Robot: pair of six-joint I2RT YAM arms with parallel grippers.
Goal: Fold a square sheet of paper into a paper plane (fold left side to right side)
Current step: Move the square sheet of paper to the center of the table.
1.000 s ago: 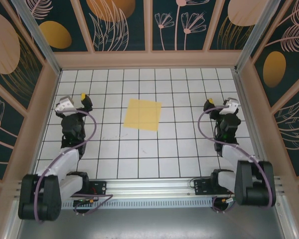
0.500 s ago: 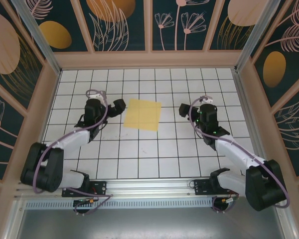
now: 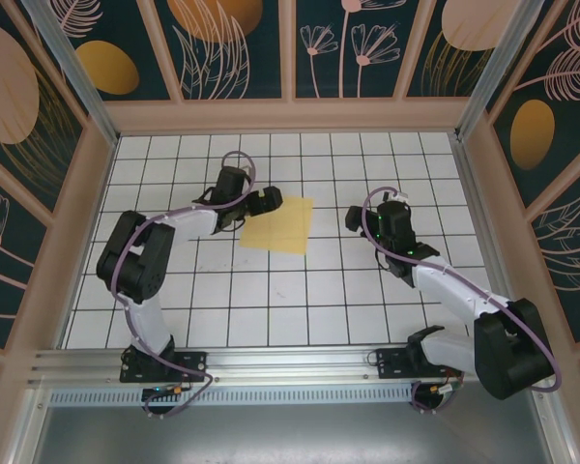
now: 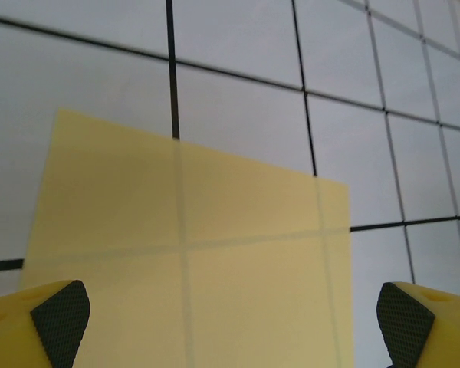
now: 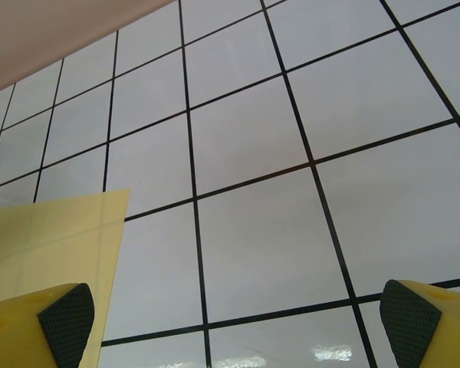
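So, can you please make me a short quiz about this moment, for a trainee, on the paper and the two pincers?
1. Fill the gap: in their wrist views, the left pincer and the right pincer both stand ___ (open or shut).
2. True or false: the square sheet of paper lies flat, with no fold made yet.
3. In the top view, which pincer is right at the sheet's edge?
A. the left one
B. the right one
C. both

Key: 1 open; 2 true; 3 A.
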